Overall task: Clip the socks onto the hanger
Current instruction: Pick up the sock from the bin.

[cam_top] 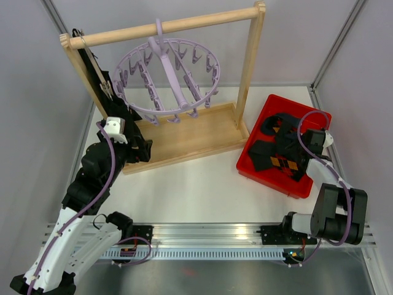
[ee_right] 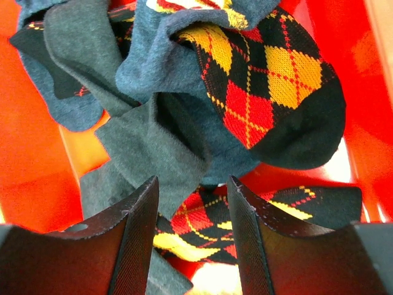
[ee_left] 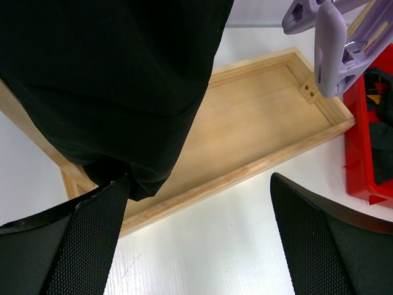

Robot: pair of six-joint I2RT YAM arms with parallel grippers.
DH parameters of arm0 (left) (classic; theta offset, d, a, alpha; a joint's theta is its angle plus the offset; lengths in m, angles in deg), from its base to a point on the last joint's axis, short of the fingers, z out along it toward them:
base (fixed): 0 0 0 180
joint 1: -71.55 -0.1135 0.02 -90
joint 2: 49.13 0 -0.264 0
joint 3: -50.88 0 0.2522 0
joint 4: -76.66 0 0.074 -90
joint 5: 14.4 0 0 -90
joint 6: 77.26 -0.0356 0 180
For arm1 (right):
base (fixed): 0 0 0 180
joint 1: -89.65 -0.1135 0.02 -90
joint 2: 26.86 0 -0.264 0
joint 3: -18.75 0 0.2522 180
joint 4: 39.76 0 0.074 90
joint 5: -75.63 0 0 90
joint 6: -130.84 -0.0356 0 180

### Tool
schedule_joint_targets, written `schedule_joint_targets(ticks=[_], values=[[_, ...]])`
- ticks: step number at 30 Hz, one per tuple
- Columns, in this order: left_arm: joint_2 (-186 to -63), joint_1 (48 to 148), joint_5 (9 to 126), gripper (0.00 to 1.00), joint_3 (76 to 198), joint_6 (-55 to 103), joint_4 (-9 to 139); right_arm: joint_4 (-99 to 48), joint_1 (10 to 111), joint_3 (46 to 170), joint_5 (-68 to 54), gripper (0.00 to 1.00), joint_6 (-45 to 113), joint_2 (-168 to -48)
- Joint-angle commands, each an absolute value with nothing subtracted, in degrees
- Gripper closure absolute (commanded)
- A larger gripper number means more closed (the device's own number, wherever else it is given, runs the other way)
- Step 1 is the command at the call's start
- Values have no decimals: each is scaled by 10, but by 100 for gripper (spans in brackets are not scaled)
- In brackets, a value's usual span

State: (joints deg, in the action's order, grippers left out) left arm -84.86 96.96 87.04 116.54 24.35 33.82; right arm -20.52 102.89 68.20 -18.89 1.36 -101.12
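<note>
The lilac hanger (cam_top: 169, 74) hangs by its hook from the wooden rail; one of its clips (ee_left: 331, 49) shows in the left wrist view. A plain black garment (ee_left: 110, 80) hangs from another hanger at the rail's left end. My left gripper (cam_top: 140, 149) is open just below it, and the garment's lower end brushes the left finger (ee_left: 86, 239). Several socks (cam_top: 276, 157), plain and argyle, lie piled in the red tray (cam_top: 295, 107). My right gripper (ee_right: 192, 184) is down on the pile with its jaws open, and an argyle sock (ee_right: 196, 221) lies between the fingers.
The wooden rail frame stands on a tray-like base (cam_top: 184, 138), which also shows in the left wrist view (ee_left: 258, 123), with posts at left and right. The red tray sits right of the frame. Grey walls close in the table at the back and sides.
</note>
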Motion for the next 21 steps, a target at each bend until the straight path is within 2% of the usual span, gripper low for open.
schedule_joint_targets(ticks=[1, 21], values=[[-850, 966, 864, 0, 1173, 260, 343, -249, 1032, 678, -191, 45, -3, -1029], [-860, 967, 868, 0, 1174, 261, 342, -325, 1032, 667, -194, 54, -13, -1075]])
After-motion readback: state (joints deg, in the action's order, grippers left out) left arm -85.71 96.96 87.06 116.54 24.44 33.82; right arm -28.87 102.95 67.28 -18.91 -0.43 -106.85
